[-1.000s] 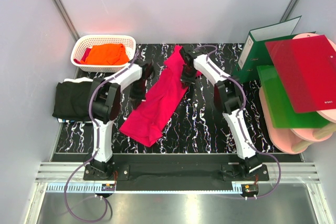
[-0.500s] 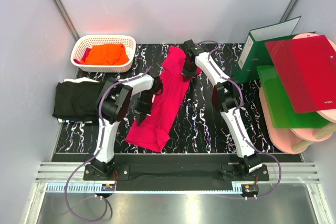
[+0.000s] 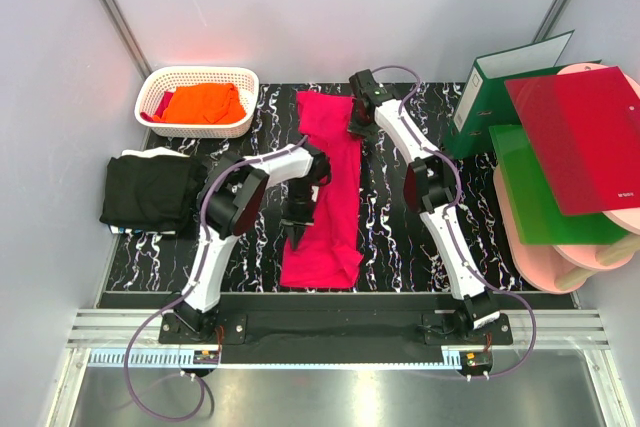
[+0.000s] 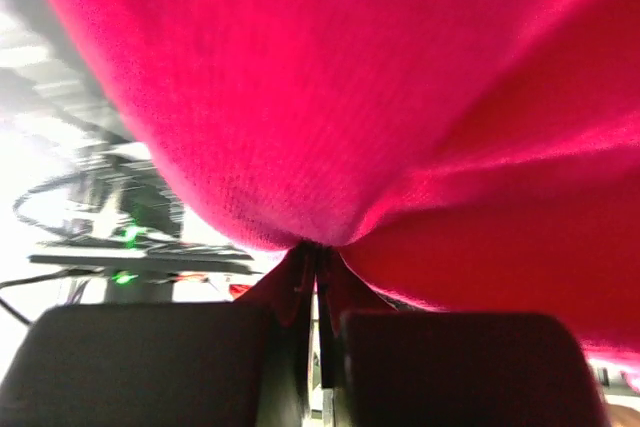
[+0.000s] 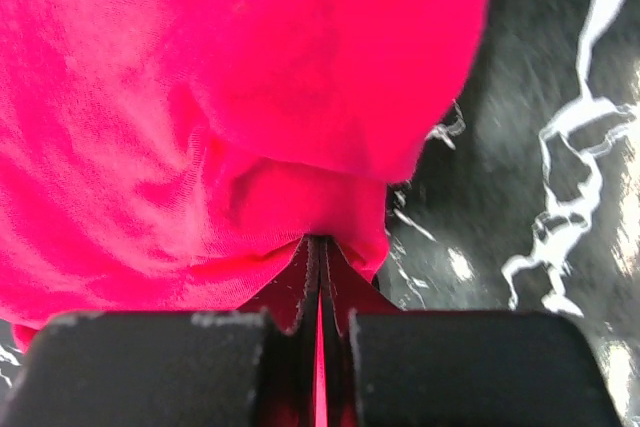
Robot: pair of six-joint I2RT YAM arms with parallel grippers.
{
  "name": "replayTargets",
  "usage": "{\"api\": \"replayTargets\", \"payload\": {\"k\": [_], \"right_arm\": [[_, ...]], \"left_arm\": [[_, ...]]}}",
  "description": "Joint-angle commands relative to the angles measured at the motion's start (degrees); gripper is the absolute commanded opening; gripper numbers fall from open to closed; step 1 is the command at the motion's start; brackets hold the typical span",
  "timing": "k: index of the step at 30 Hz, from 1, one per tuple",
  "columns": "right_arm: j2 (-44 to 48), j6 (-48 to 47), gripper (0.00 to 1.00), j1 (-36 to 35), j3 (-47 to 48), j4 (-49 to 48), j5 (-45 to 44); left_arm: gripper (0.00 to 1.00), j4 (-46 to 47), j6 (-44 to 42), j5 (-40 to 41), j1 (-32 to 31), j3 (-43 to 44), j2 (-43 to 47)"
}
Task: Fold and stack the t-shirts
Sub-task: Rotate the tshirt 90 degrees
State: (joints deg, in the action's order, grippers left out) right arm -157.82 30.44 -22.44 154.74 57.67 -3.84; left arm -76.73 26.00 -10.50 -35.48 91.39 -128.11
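**Crimson-pink t-shirt (image 3: 330,187) drawn into a long strip between two pinches**

At the left edge of the worktop (image 3: 400,237) the black t-shirt (image 3: 150,190) lies neatly folded. Behind it, a white lattice basket (image 3: 160,82) holds the orange t-shirt (image 3: 203,102).

Right of these, the left gripper (image 3: 297,230) is pressed together on a pinch of crimson cloth at the strip's left edge, toward its near end. Its wrist view shows fabric bunching out of the jaws. The shirt runs down the middle of the worktop, far to near. At its far right edge the right gripper (image 3: 357,129) pinches the same cloth tightly.

The step looks like laying the shirt out flat, ready for folding. To do it well, both arms should pull evenly along the strip and lower together so no crease is trapped. They should release only once the cloth rests flat.
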Motion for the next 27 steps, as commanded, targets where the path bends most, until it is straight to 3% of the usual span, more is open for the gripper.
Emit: {"api": "replayTargets", "payload": {"k": [1, 6, 8, 10, 11, 12, 13, 15, 16, 18, 21, 27], "right_arm": [[0.66, -2.92, 0.0, 0.46, 2.07, -6.52, 3.13], [11.28, -5.82, 0.0, 0.46, -9.15, -6.52, 2.69], [18.75, -7.31, 0.0, 0.55, -14.17, -6.34, 2.52], [26.98, -8.46, 0.0, 0.55, -22.43, -6.43, 0.51], [29.82, -8.72, 0.02, 0.55, -25.51, -6.52, -0.11], [32.55, -8.81, 0.08, 0.64, -31.19, -6.52, -0.38], [37.53, -8.81, 0.12, 1.07, -34.03, -6.6, 1.79], [42.39, -8.73, 0.42, 1.6, -43.05, -6.52, 5.75], [47.29, -7.42, 0.63, 1.78, -46.68, -6.52, 8.9], [52.15, -5.66, 0.76, 2.48, -58.15, -6.6, 13.04], [60.84, -3.9, 0.79, 3.97, -73.28, -6.6, 26.19], [69.73, 1.98, 0.75, 4.33, -98.35, -11.52, 44.77]], "left_arm": [[0.0, 8.35, 0.28, -5.68, -0.81, 3.08, -2.5], [0.01, 6.68, -0.51, 1.0, 0.5, 6.69, 4.52], [0.06, 6.5, -1.12, 2.23, 1.21, 7.74, 6.81], [0.28, 6.94, -1.74, 3.56, 1.38, 8.01, 10.5], [0.48, 7.38, -2.61, 3.21, 1.47, 7.84, 11.73], [0.91, 7.91, -2.88, 2.86, 1.38, 7.49, 14.1], [0.99, 9.39, -2.97, 2.51, 1.47, 6.26, 15.34], [0.99, 10.8, -2.71, 1.72, 1.47, 4.85, 18.67], [0.99, 11.94, -2.71, 1.45, 1.47, 3.45, 19.47], [0.99, 12.39, -2.53, 1.45, 1.47, 2.13, 21.14], [0.99, 13.01, -1.57, 2.32, 1.47, -2.08, 22.46], [0.99, 11.44, 1.42, 6.0, 1.56, -8.5, 26.59]]}}
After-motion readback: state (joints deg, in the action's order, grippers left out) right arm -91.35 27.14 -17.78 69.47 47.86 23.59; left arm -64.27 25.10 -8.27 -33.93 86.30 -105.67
